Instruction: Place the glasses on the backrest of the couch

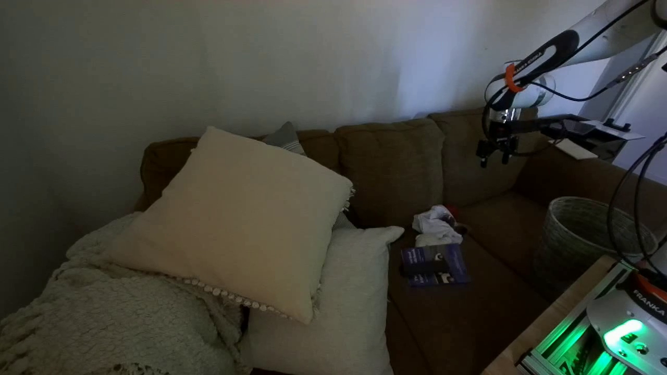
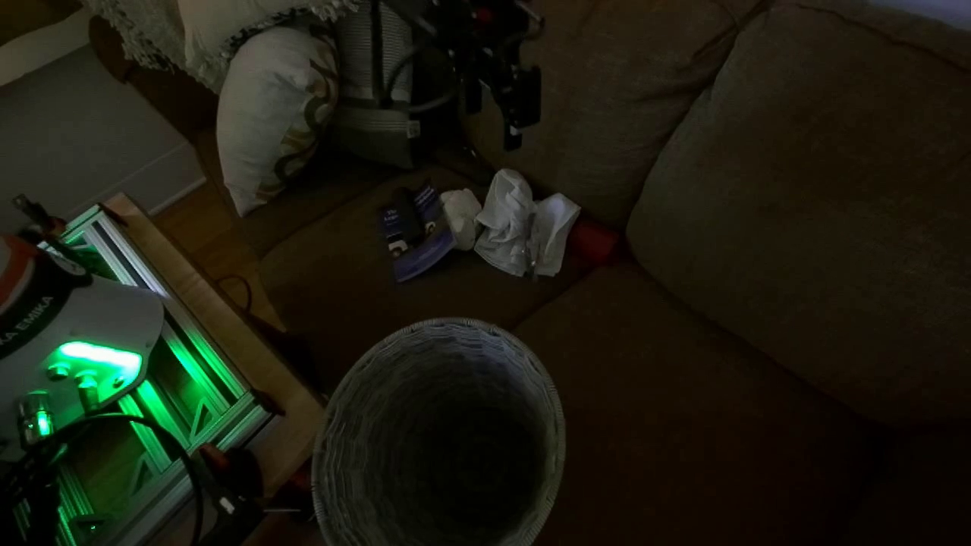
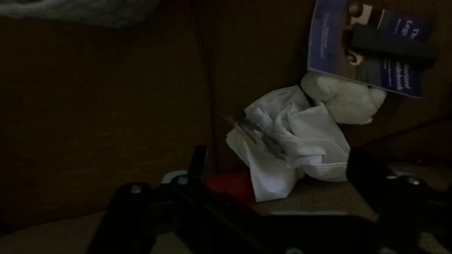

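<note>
Gripper (image 1: 494, 159) empty, jaws apart, above couch (image 1: 443, 317); glasses (image 3: 263, 137), dim in wrist view, seem to lie on crumpled white cloth (image 3: 317, 144) near foot of backrest (image 1: 388, 161); nothing of task looks done yet: grasp, lift, carry up to backrest top, setting down and release all left

brown couch (image 1: 443, 323), black claw (image 1: 494, 161), white cloth (image 3: 317, 127), blue book (image 3: 326, 46), grey striped pillow (image 1: 283, 137).

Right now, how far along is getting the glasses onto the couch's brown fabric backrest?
Nothing looks done: the apparent glasses, dark and glossy, lie on the crumpled white cloth. Nothing is in hand: the open black gripper is empty. Left: grasping, lifting and placing them on the backrest.
</note>
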Robot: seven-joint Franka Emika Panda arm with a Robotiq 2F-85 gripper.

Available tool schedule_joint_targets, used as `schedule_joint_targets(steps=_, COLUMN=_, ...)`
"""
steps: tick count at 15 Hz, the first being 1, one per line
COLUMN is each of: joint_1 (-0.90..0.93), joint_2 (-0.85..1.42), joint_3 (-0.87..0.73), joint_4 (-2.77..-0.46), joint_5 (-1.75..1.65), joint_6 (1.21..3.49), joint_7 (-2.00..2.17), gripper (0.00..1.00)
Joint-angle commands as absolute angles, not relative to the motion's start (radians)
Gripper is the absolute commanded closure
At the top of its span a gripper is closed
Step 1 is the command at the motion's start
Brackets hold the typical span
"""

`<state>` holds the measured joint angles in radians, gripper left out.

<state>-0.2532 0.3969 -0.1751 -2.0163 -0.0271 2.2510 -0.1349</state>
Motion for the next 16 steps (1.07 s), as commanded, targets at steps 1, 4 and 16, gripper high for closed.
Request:
schedule_joint_targets(steps=1, joint_1=-0.331, joint_2=0.623, joint_3=-0.108, joint_4=-1.872, joint_5=0.105, joint_6=2.272, joint_7=-0.301, gripper=0.00)
schedule_joint_targets(steps=4, joint_1=-0.297, joint_2=0.806, joint_3=-0.110, joint_4=-1.744, joint_5=0.041, joint_6=2.234, joint_7=-0.255, gripper=0.00)
schedule_joint_targets(steps=16, joint_1=-0.305, joint_2=0.992, joint_3=-0.150, joint_4=-1.536, joint_5=-0.046, joint_6=2.001, joint_7=-0.247, gripper=0.00)
